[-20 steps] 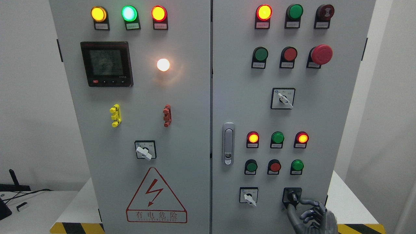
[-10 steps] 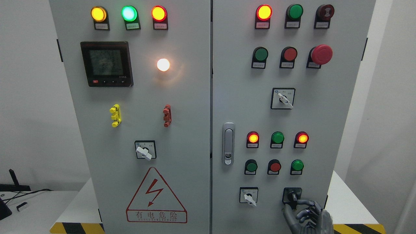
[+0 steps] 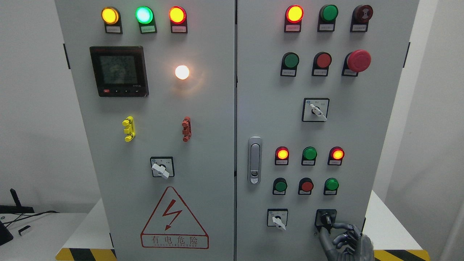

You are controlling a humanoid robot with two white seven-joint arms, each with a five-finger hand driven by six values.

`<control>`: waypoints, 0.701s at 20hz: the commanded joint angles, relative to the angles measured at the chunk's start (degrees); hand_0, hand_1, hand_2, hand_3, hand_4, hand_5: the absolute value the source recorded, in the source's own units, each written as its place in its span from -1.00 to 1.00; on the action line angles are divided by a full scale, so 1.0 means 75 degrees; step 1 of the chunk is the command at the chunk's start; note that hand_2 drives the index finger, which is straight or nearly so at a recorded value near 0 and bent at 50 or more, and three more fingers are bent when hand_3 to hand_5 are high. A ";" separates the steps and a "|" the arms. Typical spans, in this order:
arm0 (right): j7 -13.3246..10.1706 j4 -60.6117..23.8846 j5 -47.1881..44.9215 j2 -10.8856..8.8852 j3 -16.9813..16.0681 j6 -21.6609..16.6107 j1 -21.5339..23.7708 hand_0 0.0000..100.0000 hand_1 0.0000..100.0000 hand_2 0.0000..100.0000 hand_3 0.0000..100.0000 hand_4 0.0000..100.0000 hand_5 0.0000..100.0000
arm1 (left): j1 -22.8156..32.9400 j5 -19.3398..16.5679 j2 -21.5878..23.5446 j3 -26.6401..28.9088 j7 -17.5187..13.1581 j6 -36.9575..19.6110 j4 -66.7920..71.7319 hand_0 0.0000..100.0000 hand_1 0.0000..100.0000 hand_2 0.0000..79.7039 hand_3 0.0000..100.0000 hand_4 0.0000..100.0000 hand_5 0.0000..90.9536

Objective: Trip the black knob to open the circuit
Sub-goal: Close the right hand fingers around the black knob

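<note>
At the far left, a dark stand point(image 3: 16, 203) and a cable sit on a white surface beside the grey cabinet point(image 3: 217, 108). On the cabinet's left door, three lamps glow along the top: amber point(image 3: 110, 15), green point(image 3: 144, 15) and orange-red point(image 3: 177, 15). Below them is a black meter point(image 3: 119, 71) with a dim screen, and to its right a lit white lamp point(image 3: 182, 72). Lower down are a yellow clip point(image 3: 128, 129) and a red clip point(image 3: 186, 129), then a white-handled selector switch point(image 3: 162, 167) above a red-bordered lightning warning sign point(image 3: 174, 219). Just right of the seam between the doors is a silver door latch point(image 3: 255, 160). The right door carries a lit red lamp point(image 3: 294, 13) at the top, a row with a red mushroom button point(image 3: 358, 60), another white selector switch point(image 3: 315, 110), and two rows of small lamps and buttons. Near the bottom, a third white selector switch point(image 3: 277, 218) lies left of the black knob point(image 3: 326, 219), which sits on its black square plate low on the right door. The right hand point(image 3: 346, 241), dark grey, comes up from the bottom edge just below and right of the knob; its fingers point(image 3: 340, 226) are curled, with the upper one reaching left to the knob's lower right side. Whether it truly grips the knob or only touches it cannot be told. The left hand is out of view.
</note>
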 commanded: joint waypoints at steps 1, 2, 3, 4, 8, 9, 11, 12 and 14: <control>-0.0008 0.0055 0.0009 0.0004 0.0139 0.0001 0.0000 -0.36 0.58 -0.03 0.66 0.69 0.90 | 0.0000 -0.0234 -0.0009 0.0000 -0.0006 0.0003 0.0008 -0.76 -0.22 -1.00 -1.00 -1.00 -1.00; -0.0008 0.0066 0.0020 0.0003 0.0139 0.0001 0.0000 -0.37 0.58 -0.03 0.66 0.69 0.90 | 0.0000 -0.0234 -0.0009 0.0000 -0.0006 0.0003 -0.0003 -0.76 -0.22 -1.00 -1.00 -1.00 -1.00; -0.0008 0.0078 0.0090 0.0003 0.0139 0.0001 -0.0012 -0.36 0.58 -0.03 0.66 0.69 0.90 | 0.0000 -0.0234 -0.0009 0.0000 -0.0006 0.0003 -0.0003 -0.76 -0.22 -1.00 -1.00 -1.00 -1.00; -0.0008 0.0101 0.0160 0.0015 0.0139 0.0001 -0.0058 -0.36 0.58 -0.03 0.66 0.69 0.90 | 0.0000 -0.0234 -0.0009 0.0000 -0.0006 0.0003 -0.0003 -0.76 -0.22 -1.00 -1.00 -1.00 -1.00; -0.0008 0.0172 0.0208 0.0015 0.0127 0.0001 -0.0094 -0.35 0.58 -0.03 0.66 0.69 0.90 | 0.0000 -0.0234 -0.0009 0.0000 -0.0006 0.0003 -0.0003 -0.76 -0.22 -1.00 -1.00 -1.00 -1.00; -0.0008 0.0183 0.0208 0.0015 0.0127 0.0001 -0.0106 -0.34 0.58 -0.03 0.67 0.69 0.90 | 0.0000 -0.0234 -0.0009 0.0000 -0.0006 0.0003 0.0008 -0.76 -0.22 -1.00 -1.00 -1.00 -1.00; -0.0020 0.0219 0.0208 0.0015 0.0127 0.0001 -0.0106 -0.34 0.58 -0.02 0.67 0.70 0.90 | 0.0000 -0.0234 0.0003 0.0000 -0.0006 0.0003 -0.0003 -0.76 -0.22 -1.00 -1.00 -1.00 -1.00; -0.0020 0.0219 0.0208 0.0015 0.0127 0.0001 -0.0106 -0.34 0.58 0.00 0.68 0.70 0.90 | 0.0000 -0.0234 0.0003 0.0000 -0.0006 0.0003 0.0008 -0.76 -0.22 -1.00 -1.00 -1.00 -1.00; -0.0020 0.0230 0.0208 0.0015 0.0139 0.0001 -0.0106 -0.34 0.58 0.01 0.68 0.70 0.90 | 0.0000 -0.0234 -0.0009 0.0000 -0.0006 0.0003 -0.0003 -0.76 -0.22 -1.00 -1.00 -1.00 -1.00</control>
